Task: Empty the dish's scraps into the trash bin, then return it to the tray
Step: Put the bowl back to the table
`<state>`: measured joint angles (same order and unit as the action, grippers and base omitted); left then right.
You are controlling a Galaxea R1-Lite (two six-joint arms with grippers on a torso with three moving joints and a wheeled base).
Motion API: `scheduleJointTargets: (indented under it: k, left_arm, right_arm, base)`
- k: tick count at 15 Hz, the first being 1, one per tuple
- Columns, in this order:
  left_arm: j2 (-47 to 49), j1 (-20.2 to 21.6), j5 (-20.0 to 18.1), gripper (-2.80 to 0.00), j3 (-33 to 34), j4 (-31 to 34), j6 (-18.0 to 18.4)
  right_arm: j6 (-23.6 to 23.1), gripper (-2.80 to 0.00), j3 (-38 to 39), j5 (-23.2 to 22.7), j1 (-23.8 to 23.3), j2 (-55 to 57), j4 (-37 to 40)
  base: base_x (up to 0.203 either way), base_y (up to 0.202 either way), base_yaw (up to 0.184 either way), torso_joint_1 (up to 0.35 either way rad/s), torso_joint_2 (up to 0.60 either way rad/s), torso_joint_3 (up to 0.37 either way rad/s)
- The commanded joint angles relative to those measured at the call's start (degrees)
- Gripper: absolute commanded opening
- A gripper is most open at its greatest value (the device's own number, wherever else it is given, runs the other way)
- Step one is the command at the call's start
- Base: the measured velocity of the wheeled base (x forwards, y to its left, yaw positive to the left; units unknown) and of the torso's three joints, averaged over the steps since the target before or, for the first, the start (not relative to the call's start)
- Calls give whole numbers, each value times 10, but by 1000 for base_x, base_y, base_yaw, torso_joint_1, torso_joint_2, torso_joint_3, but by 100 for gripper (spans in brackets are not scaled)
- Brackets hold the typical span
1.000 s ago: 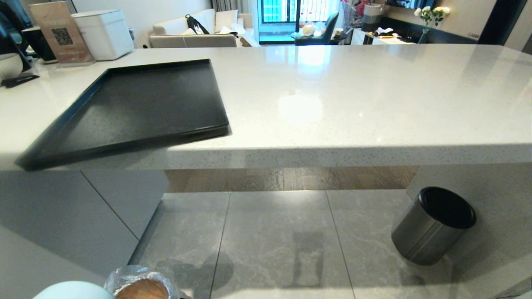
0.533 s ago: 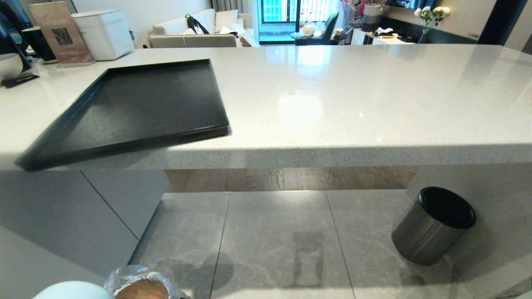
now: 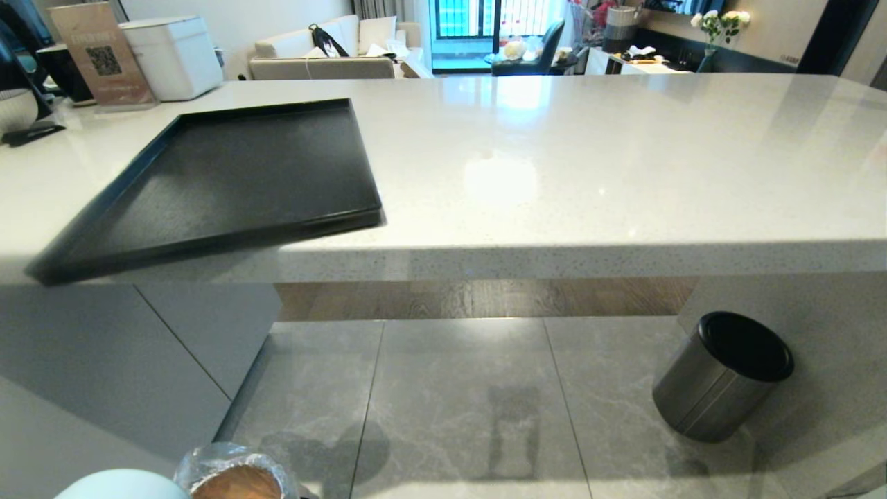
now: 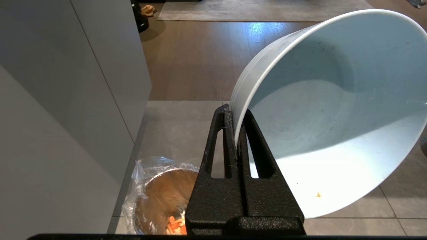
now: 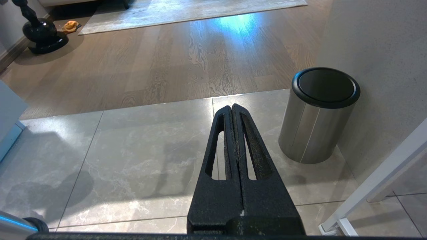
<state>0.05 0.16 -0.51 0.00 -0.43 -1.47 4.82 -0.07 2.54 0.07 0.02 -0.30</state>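
My left gripper (image 4: 236,115) is shut on the rim of the pale blue dish (image 4: 333,110), which hangs tipped on its side above the floor. The dish holds only a tiny orange crumb (image 4: 318,194). The trash bin (image 4: 160,193), with its crinkly clear bag, stands on the floor beside and below the dish. Orange and pale scraps (image 4: 175,225) lie in the bin's bottom. In the head view the dish (image 3: 121,485) and the trash bin (image 3: 235,478) show at the bottom edge. The black tray (image 3: 222,180) lies bare on the counter. My right gripper (image 5: 232,108) is shut on nothing, over the floor tiles.
A brushed-steel cylinder with a black top (image 3: 721,374) stands on the floor at the right, next to the counter's support. The white counter (image 3: 589,173) stretches right of the tray. A white appliance (image 3: 173,55) and a sign (image 3: 100,55) stand at its far left.
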Motion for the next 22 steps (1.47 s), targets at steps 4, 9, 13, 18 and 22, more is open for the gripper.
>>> scheduleJointTargets:
  k: [4, 9, 13, 18, 22]
  left_arm:
    - [0, 0, 0, -280, 0, 0, 0]
    - [0, 0, 0, -280, 0, 0, 0]
    - [0, 0, 0, -280, 0, 0, 0]
    - [0, 0, 0, -280, 0, 0, 0]
    - [0, 0, 0, -280, 0, 0, 0]
  right_arm:
    - [0, -280, 0, 0, 0, 0, -1]
    - [0, -280, 0, 0, 0, 0, -1]
    - [0, -280, 0, 0, 0, 0, -1]
    - [0, -280, 0, 0, 0, 0, -1]
    - [1, -280, 0, 0, 0, 0, -1]
  base:
    - [0, 0, 0, 0, 0, 0]
    - [0, 0, 0, -19, -280, -300]
    - [0, 0, 0, 19, -421, -402]
    - [0, 0, 0, 83, -466, -388]
    - [0, 0, 0, 127, -491, -369]
